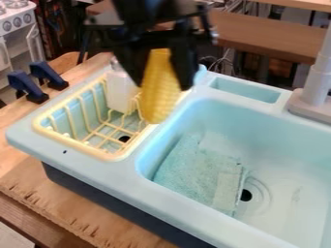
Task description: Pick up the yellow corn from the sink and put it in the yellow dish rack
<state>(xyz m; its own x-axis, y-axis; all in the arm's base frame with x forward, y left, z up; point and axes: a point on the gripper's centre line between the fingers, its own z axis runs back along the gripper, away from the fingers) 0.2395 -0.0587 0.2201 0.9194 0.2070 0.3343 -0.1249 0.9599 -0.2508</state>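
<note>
Gripping a toy corn cob (159, 94), the black gripper (162, 86) hangs from the top edge of the view, left of centre. Fingers parted only by the cob's width, one at each side of it. Cob yellow, close to upright, lower part sticking out below the fingers; seen against the right side of a pale yellow wire rack (85, 145) and the divider beside the large basin. Height above them: cannot tell.

Rack sits in the left compartment of a light blue toy sink (90, 167). White bottle (121, 92) upright at the rack's back part, just left of the cob in the view. Large basin (271, 131) to the right of the rack: a folded blue-green cloth (197, 174) lies on its floor, one edge near the round drain (246, 195). Small shallow compartment (246, 90) behind the basin; grey faucet (317, 80) to the right of it.

Sink on a wooden table (71, 203). Two dark blue clamps (27, 88) on the wood, beyond the sink's left end. Toy stove (18, 18) at upper left.
</note>
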